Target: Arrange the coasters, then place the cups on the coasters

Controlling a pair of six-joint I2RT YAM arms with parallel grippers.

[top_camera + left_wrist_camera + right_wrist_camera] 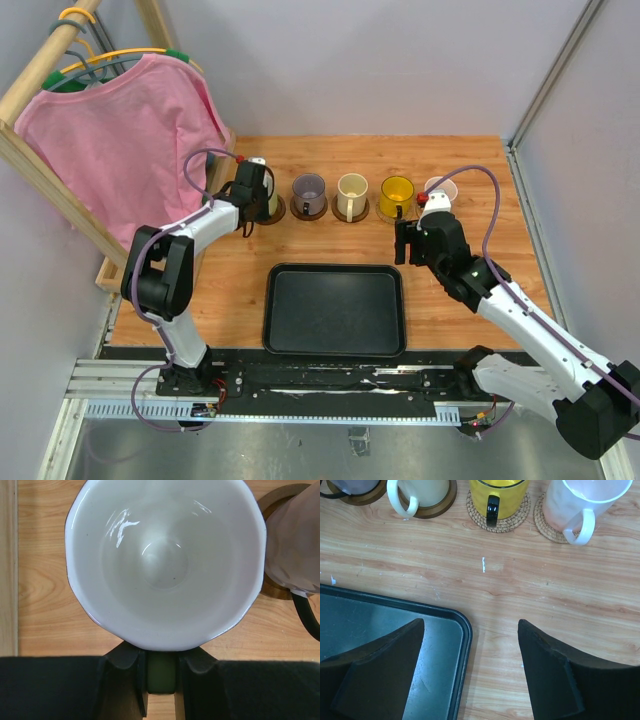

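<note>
Five cups stand in a row along the far side of the table. My left gripper (255,196) (161,656) is starting to open around the yellowish handle (161,672) of the white cup (259,170) (165,560), which sits over a dark brown coaster (274,212). To its right come the grey-lilac cup (309,193) (295,540), the cream cup (352,195) (422,489), the amber cup (397,197) (497,495) on a woven coaster (476,516), and the pale pink cup (440,188) (580,500) on a woven coaster (543,522). My right gripper (408,245) (470,625) hangs open and empty below them.
A black rectangular tray (335,270) (465,625) lies in front of the arms' bases. A pink shirt (130,130) hangs on a wooden rack (60,195) at the left. Grey walls close the back and the right.
</note>
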